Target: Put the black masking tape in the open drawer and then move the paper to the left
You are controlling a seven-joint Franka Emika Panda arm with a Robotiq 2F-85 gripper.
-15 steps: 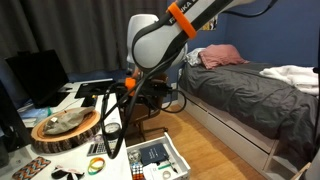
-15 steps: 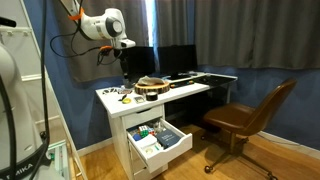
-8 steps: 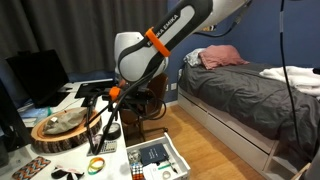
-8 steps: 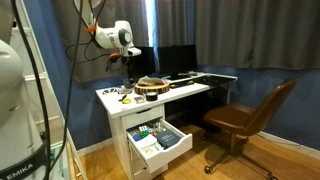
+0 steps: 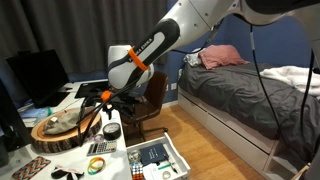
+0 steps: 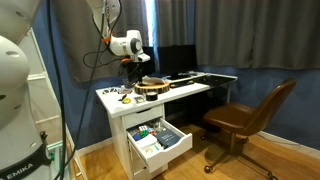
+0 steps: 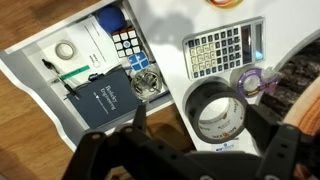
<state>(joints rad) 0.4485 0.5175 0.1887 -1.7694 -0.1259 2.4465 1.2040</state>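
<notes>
- Gripper point(image 7: 197, 118): we are logging it as hanging directly above the roll in the wrist view. Its two dark fingers point(image 7: 136, 120) are standing wide apart, one to each side of the roll, and are holding nothing. In an exterior view the gripper point(image 5: 107, 112) is hovering low over the worktop's front edge.
- Black masking tape point(image 7: 218, 108): we are listing it as lying flat on the white worktop point(image 7: 170, 30), hole upward, outside the drawer and just beside the worktop edge that borders it. In an exterior view the roll point(image 5: 110, 130) is sitting near the round wooden slab point(image 5: 62, 130).
- Open drawer point(image 7: 30, 72): we are recording it as pulled out below the worktop edge. It is carrying a dark book point(image 7: 105, 98), a colour-cube puzzle point(image 7: 128, 45), a small metallic item and a white disc. Both exterior views are showing it extended point(image 5: 170, 150) point(image 6: 165, 150).
- Calculator point(image 7: 222, 50): we are noting it lying flat on the worktop, just beside the roll.
- Purple ring point(image 7: 252, 80): we are noting it lying beside the roll, between the roll and the slab.
- Surroundings: we are also entering a brown office chair point(image 6: 245, 118) standing well apart from the drawer, and a bed point(image 5: 250, 85) with grey covers.
</notes>
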